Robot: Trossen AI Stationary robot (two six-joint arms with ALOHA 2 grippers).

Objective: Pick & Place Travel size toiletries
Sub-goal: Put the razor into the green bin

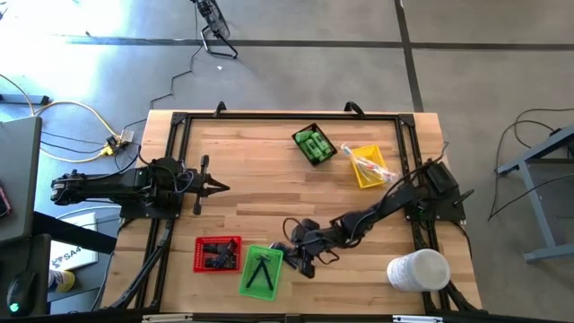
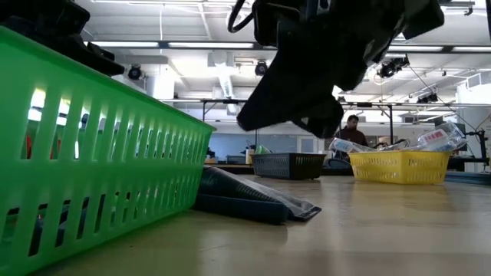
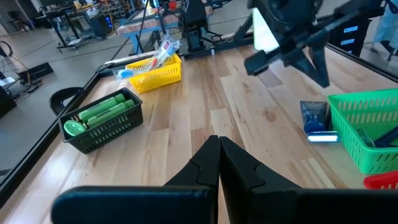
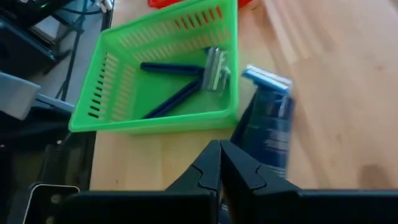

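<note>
Right gripper: the right gripper (image 4: 219, 163) is hanging low over the wood, fingers pressed together and carrying nothing, in the lower middle of the high view.
Dark blue packet: a dark blue flat soft tube-like packet with a crimped end (image 4: 267, 127) is lying on the bare light wooden slatted table (image 1: 260, 170), touching or just beside the outer wall of the green tray, right under the fingertips.
How it will handle: it is looking light, limp and glossy, so it will likely sag and slide; I would judge the thicker middle of its body, pinched across its width, a safer hold than the thin crimped end.
What the grab needs: the fingers are needing to spread first, since they are shut.
Green tray: the bright green slotted plastic tray (image 1: 261, 271) is holding thin dark blue razor-like pieces (image 4: 180, 81), in the lower centre of the high view.
Red tray: a small red slotted plastic tray (image 1: 218, 254) is sitting just left of it with dark items.
Left gripper: the left gripper (image 1: 220, 187) is waiting mid-left, fingers together, empty.
Far trays: a black mesh tray of bright green little bottles (image 1: 314, 144) and a yellow slotted tray of clear-wrapped sticks (image 1: 369, 164) are standing upper centre.
</note>
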